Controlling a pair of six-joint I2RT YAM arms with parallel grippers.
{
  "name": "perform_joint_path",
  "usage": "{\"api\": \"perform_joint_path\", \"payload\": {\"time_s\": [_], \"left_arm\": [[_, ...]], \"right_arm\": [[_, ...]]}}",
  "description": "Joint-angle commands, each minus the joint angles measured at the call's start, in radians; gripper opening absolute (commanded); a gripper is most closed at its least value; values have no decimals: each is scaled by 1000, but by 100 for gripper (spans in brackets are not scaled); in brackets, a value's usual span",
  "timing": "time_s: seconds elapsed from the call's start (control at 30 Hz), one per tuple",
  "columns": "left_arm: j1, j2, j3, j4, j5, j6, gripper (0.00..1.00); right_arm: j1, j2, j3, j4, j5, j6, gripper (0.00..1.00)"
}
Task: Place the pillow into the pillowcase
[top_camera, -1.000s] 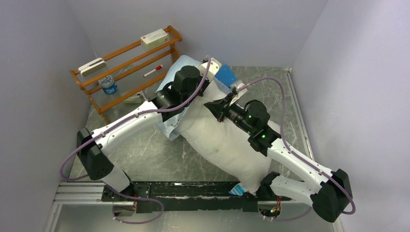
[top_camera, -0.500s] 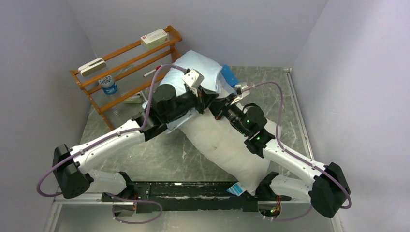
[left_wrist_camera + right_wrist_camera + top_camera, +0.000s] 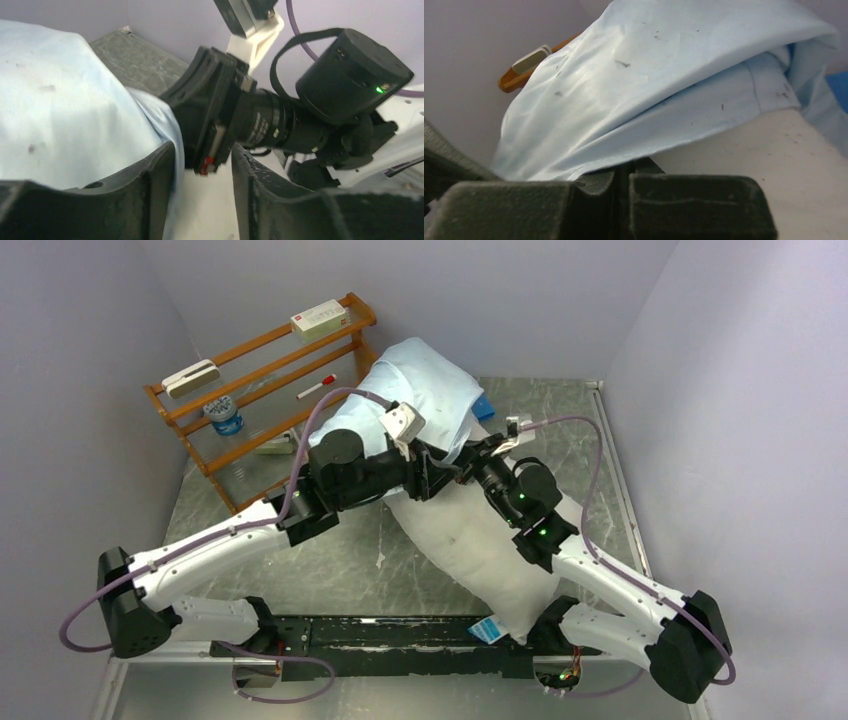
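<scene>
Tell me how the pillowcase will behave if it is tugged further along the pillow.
Probably floppy: the pillowcase wrinkles and drapes over the pillow. Likely light, since the right gripper holds up its hem by one pinch. It may bunch rather than slide, as folds gather at the hem.

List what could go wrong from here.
1. The left fingers stand open; only the right fingers pinch the wrinkled pale-blue fabric pillowcase, so its hem may slip back off the plump white stuffed pillow.
2. Both sets of fingers sit almost touching; a re-grasp could knock them together.
</scene>
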Motion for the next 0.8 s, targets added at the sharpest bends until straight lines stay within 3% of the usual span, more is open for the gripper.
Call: {"api": "perform_joint_path", "payload": {"time_s": [0.0, 0.13, 0.4, 0.57, 0.77], "left_arm": [[-24, -113, 30, -119, -42, 4, 59], [-25, -214, 61, -273, -148, 25, 71], [-25, -445, -20, -260, -434, 97, 70], [-25, -427, -18, -301, -484, 167, 77], [-24, -329, -7, -183, -674, 344, 73]], "right_arm": [[-38, -96, 97, -18, 93, -7, 0], [-48, -124, 224, -203, 186, 60, 0], [-48, -97, 431, -243, 221, 67, 0], [-47, -98, 482, -210, 212, 72, 0], [-48, -157, 457, -184, 157, 79, 0]]}}
